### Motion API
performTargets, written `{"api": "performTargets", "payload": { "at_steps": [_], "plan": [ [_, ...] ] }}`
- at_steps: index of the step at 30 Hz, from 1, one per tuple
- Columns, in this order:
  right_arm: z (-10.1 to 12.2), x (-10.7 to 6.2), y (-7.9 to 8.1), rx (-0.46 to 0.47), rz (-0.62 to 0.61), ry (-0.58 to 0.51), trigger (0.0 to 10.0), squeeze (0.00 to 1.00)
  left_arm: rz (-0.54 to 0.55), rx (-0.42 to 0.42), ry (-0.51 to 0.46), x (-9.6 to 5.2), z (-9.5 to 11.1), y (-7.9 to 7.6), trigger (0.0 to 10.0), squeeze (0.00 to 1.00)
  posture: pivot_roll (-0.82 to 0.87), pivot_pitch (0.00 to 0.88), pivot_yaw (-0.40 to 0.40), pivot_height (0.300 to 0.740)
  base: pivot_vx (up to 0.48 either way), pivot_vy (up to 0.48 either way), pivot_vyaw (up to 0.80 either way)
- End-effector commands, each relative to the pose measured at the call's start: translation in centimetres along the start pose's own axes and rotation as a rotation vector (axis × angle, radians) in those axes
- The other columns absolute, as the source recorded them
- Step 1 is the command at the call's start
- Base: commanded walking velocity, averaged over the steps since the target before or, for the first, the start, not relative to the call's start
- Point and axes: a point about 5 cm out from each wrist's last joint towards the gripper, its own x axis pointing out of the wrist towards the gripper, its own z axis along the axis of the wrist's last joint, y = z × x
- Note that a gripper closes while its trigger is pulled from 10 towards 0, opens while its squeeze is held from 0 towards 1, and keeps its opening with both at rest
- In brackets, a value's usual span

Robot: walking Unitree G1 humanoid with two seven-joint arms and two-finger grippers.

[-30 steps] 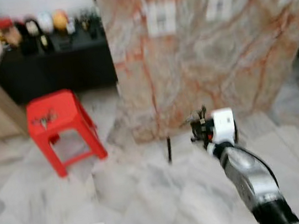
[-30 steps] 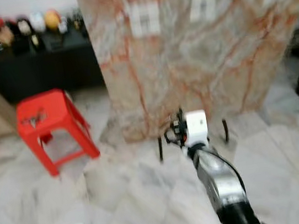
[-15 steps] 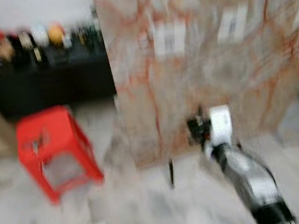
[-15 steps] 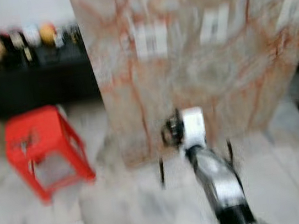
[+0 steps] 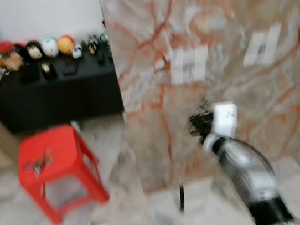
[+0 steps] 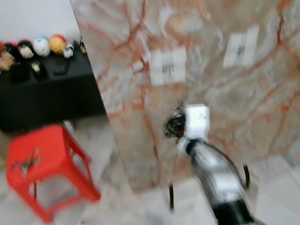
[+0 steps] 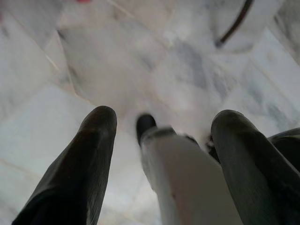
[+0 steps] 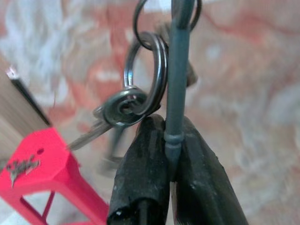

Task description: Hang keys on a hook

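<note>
My right gripper (image 5: 198, 122) is raised in front of a tall marble-patterned panel (image 5: 226, 18) and is shut on a bunch of keys (image 5: 200, 118). In the right wrist view the fingertips (image 8: 151, 136) pinch the thin grey shank of a key, and the key rings (image 8: 140, 89) hang from it. Two white hook plates (image 5: 188, 65) (image 5: 262, 46) sit on the panel above the gripper; they are blurred and their hooks cannot be made out. My left gripper (image 7: 161, 124) hangs low over the floor, open and holding nothing.
A red plastic stool (image 5: 56, 159) stands to the left with another set of keys (image 5: 37, 163) on its seat. Behind it is a black sideboard (image 5: 52, 92) carrying small figures. A thin black leg (image 5: 181, 197) props the panel on the marble floor (image 7: 154, 70).
The view has tilted up and moved nearer the panel. My right gripper with the keys has moved, mostly level, to just below the left white plate.
</note>
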Motion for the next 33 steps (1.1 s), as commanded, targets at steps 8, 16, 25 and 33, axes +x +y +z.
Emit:
{"api": "performTargets", "payload": {
  "at_steps": [8, 16, 25, 33],
  "plan": [
    [2.1, -0.6, -1.0, -0.014, -0.152, -0.073, 10.0, 0.0, -0.049, 0.035, 0.048, 0.0, -0.7, -0.7, 10.0, 0.0, -0.18, 0.0, -0.003, 0.727, 0.0, 0.0, 0.0],
    [4.7, -2.9, -2.2, -0.121, -0.29, -0.172, 10.0, 0.0, -0.076, 0.079, 0.058, 0.0, -0.4, -0.5, 10.0, 0.0, -0.2, 0.028, 0.011, 0.727, 0.0, 0.0, 0.0],
    [5.1, -2.4, -3.2, -0.03, -0.449, -0.18, 10.0, 0.0, -0.096, 0.11, 0.062, 0.1, -0.2, -0.5, 10.0, 0.0, -0.18, 0.035, 0.012, 0.727, 0.0, 0.0, 0.0],
    [3.7, -0.9, -2.8, -0.078, -0.399, -0.047, 10.0, 0.0, -0.096, 0.106, 0.067, 0.1, -0.1, -0.5, 10.0, 0.0, -0.18, 0.046, 0.012, 0.727, 0.0, 0.0, 0.0]
  ]
}}
